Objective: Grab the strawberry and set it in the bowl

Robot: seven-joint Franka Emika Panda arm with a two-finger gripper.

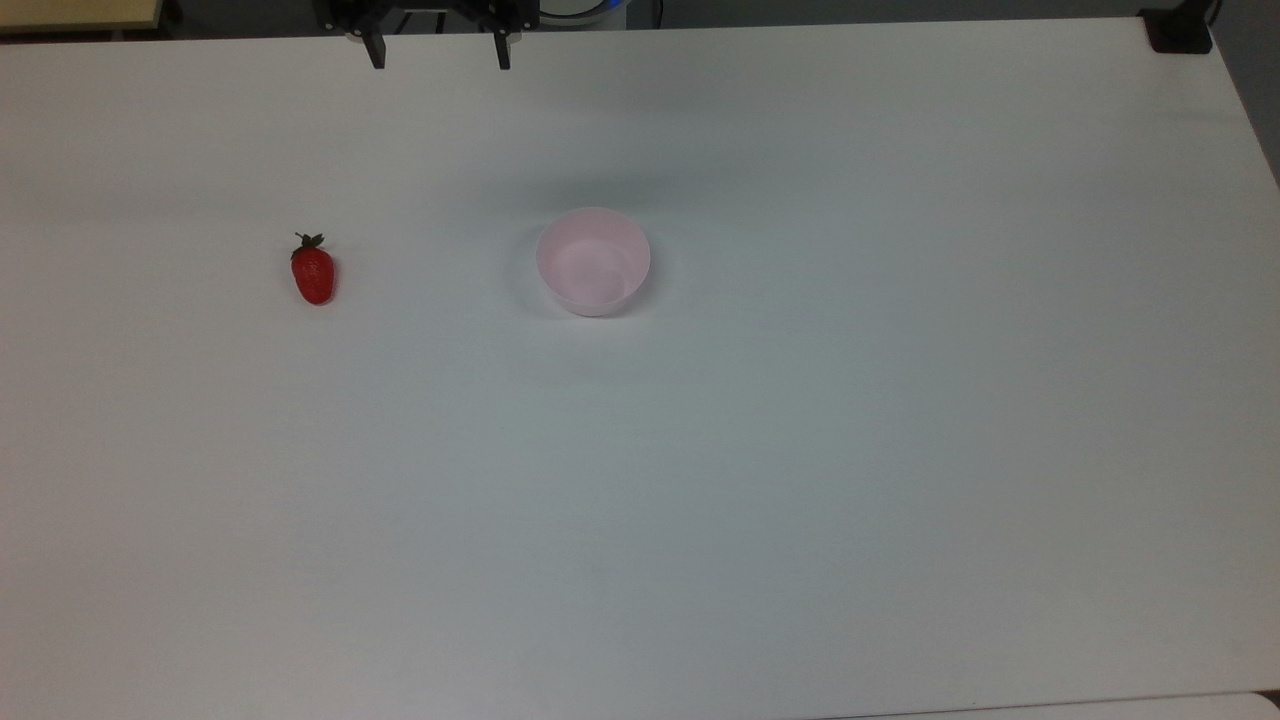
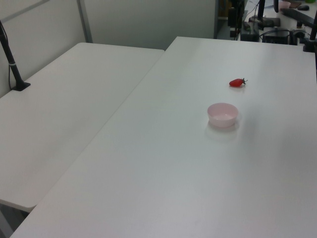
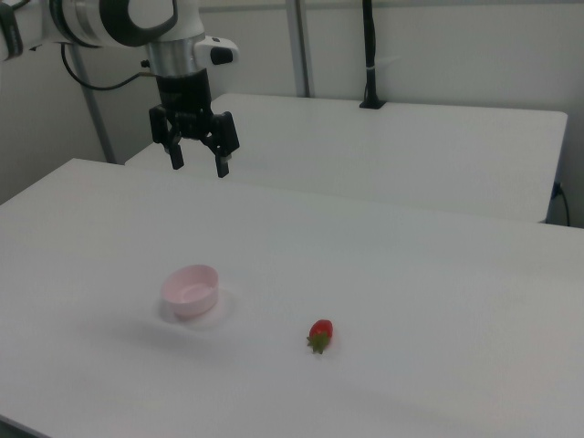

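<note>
- The gripper [image 3: 197,167] hangs high above the far side of the table [image 3: 383,274] in the right view, fingers pointing down and spread wide apart, nothing between them; in the top view the gripper [image 1: 437,55] sits at the upper edge, its two black fingertips [image 1: 376,55] well apart
- The strawberry [image 1: 314,272] lies on its side on the table [image 1: 800,450], at about 9 o'clock from the bowl [image 1: 593,262] in the top view and well apart from it; its green cap points to 12 o'clock there, red tip to 6 o'clock
- In the right view the strawberry [image 3: 320,335] lies at about 4 o'clock from the bowl [image 3: 191,290], cap toward the camera; in the left view the strawberry [image 2: 237,82] lies at about 1 o'clock from the bowl [image 2: 222,114]
- The bowl is pale pink, upright, empty; it stands near the middle of the table [image 2: 198,148]
- The gripper is well apart from both: in the top view it is at about 1 o'clock from the strawberry and 11 o'clock from the bowl
- A second white table [image 2: 64,114] adjoins the first on the left view's left; a black post [image 2: 11,62] stands clamped at its far edge
</note>
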